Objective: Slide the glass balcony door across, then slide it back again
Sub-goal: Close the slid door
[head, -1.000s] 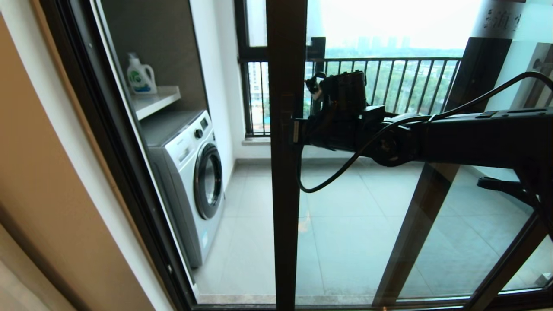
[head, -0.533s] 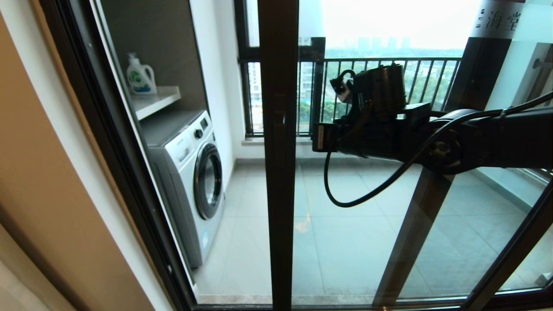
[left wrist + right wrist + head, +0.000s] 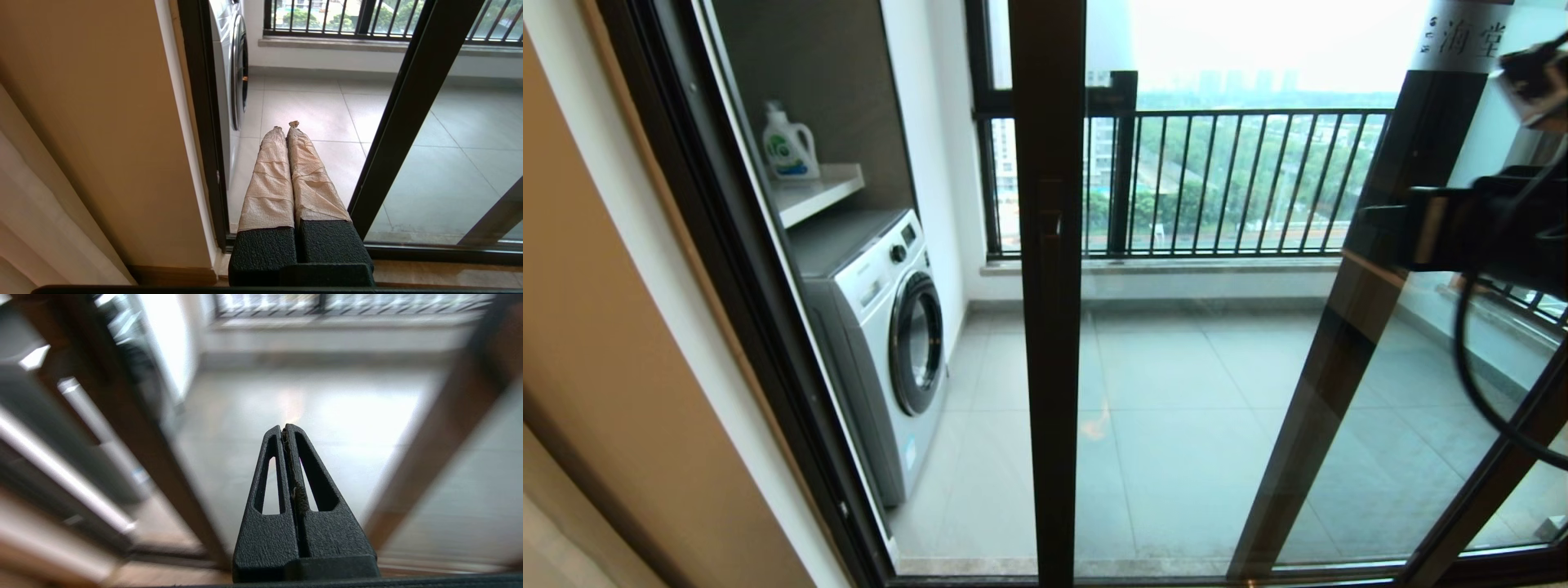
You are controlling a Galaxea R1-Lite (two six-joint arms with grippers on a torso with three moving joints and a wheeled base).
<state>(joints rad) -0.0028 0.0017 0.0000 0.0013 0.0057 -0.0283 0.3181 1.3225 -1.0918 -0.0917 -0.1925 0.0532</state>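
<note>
The glass balcony door (image 3: 1049,286) stands with its dark upright at mid-view, an open gap to its left beside the washing machine (image 3: 882,327). The right pincer (image 3: 284,430), pressed together and holding nothing, hangs well clear at the right; the next move probably draws it further away to the right, leaving the door where it is. The left pincer (image 3: 286,128), also together and empty, sits parked low near the doorway.
</note>
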